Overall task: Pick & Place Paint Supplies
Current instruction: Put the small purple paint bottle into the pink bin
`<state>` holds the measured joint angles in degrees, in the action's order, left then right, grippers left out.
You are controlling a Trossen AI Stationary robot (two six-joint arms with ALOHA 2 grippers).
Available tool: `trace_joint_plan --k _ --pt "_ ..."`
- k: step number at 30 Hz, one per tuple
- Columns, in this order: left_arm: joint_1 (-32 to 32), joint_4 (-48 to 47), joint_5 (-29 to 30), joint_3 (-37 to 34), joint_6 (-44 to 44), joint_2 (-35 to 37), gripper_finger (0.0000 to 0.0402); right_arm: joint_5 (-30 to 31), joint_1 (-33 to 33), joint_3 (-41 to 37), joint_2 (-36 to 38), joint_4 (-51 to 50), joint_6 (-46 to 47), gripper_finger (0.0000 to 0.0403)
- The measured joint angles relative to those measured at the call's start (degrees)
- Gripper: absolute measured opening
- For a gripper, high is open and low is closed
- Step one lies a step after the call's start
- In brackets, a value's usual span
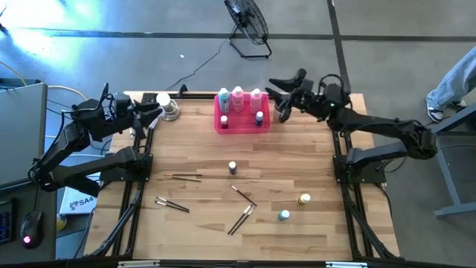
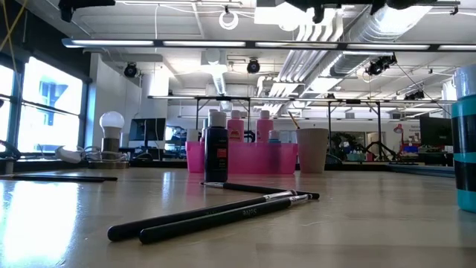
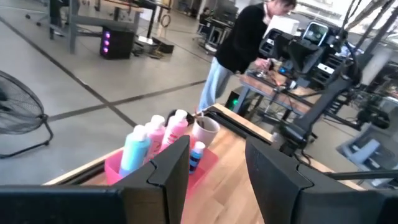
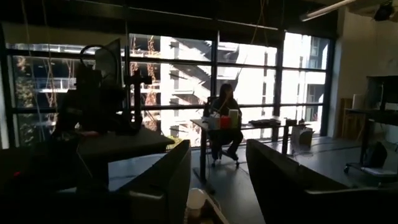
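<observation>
Standing at the far edge of the table (image 1: 223, 238), a bright pink tray (image 1: 223, 125) is seen to hold three taller white-capped bottles (image 1: 238, 98) in a row, one teal and two pink, with a tiny blue bottle (image 1: 259, 117) in front of them. A pale beige cup (image 1: 282, 110) is placed just beside the tray.

Left on the open table are a tiny dark bottle (image 1: 233, 168) near the centre, a tiny yellow bottle (image 1: 304, 199) and a tiny teal bottle (image 1: 284, 216) toward the right side, close together. Thin paintbrushes (image 1: 242, 219) are scattered across the middle and front; two lie side by side near the centre, others lie in pairs to the left.

The left tool (image 1: 156, 112) is held raised at the far left corner, near a lamp bulb (image 1: 163, 99). Its fingers (image 3: 171, 165) are seen partly apart in the left wrist view, with nothing between them.

The right tool (image 1: 274, 95) is held raised above the cup, at the far edge. Its fingers (image 4: 168, 171) are likewise parted, and nothing is gripped.

A person (image 3: 239, 46) is seen in the room beyond the table.
</observation>
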<state>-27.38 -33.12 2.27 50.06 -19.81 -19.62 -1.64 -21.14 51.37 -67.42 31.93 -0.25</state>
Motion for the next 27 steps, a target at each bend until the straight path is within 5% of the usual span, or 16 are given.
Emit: trace_joint_plan --k 14,27 --pt "0.02 -0.54 -4.53 0.0 -0.03 0.0 0.0152 -1.56 12.77 20.2 -16.38 -27.68 -4.2 0.0148" --pt "0.02 -5.73 -4.42 0.0 0.0 -0.02 0.0152 -0.4 20.4 22.19 -22.94 -37.68 -2.55 0.015"
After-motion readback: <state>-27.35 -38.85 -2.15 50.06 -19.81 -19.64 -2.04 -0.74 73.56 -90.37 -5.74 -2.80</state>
